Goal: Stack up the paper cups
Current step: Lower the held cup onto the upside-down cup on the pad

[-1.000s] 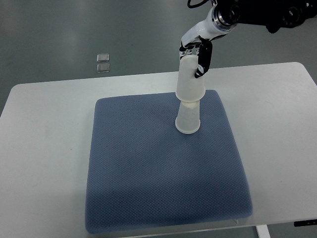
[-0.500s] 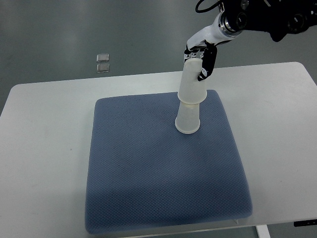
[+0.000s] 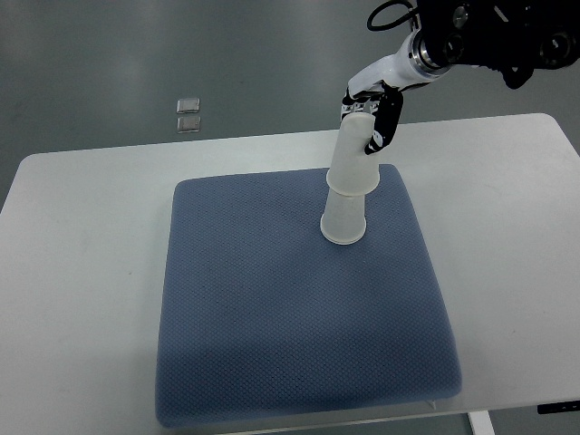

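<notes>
The right robot hand grips the upper cup, held above the lower cup. Stacking looks nearly done; only lowering the cup and letting go remain

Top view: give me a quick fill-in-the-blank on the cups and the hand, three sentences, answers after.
1. The right hand grips the upper cup by its ____ end.
2. The lower cup stands upside down on the ____ pad.
3. The pad lies on a ____ table.

Missing words: top; blue; white
</notes>
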